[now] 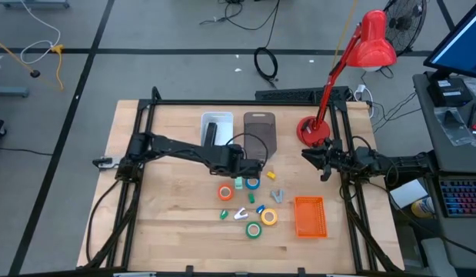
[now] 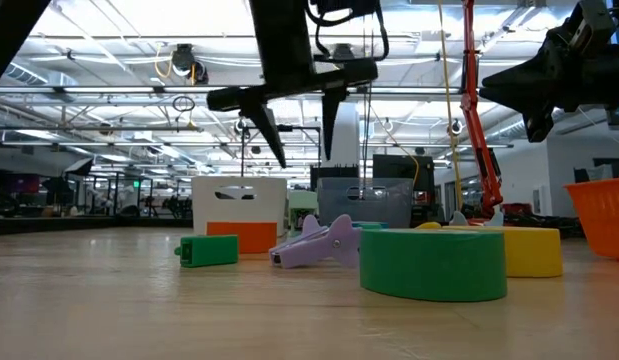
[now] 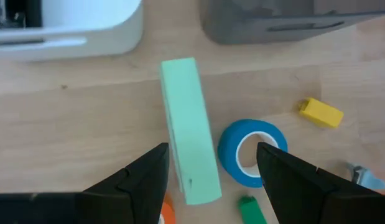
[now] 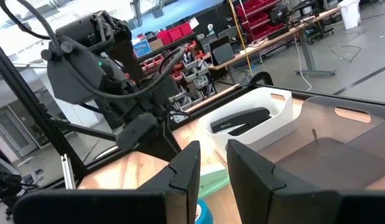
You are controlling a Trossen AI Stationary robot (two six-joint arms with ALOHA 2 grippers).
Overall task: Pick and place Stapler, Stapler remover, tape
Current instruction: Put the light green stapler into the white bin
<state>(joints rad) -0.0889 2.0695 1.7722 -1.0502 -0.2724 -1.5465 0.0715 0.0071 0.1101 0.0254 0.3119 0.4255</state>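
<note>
My left gripper [image 3: 211, 177] hangs open above the table's middle, pointing steeply down, and touches nothing. Below it lie a mint-green stapler [image 3: 191, 130] and a blue tape roll [image 3: 251, 152], side by side on the wood. Orange tape [image 1: 225, 192], yellow tape [image 1: 268, 218] and green tape [image 1: 254, 229] lie flat nearer the front edge. A purple stapler remover [image 2: 314, 243] rests between them. My right gripper [image 1: 324, 163] waits level at the table's right side, its fingers [image 4: 186, 171] a narrow gap apart with nothing between them.
A white bin [image 1: 216, 127] holding a black stapler and a grey bin [image 1: 259, 131] stand at the far side. An orange basket [image 1: 310, 216] sits front right and a red lamp [image 1: 314, 129] far right. Small yellow [image 3: 321, 112], green [image 2: 207, 250] and silver pieces lie scattered.
</note>
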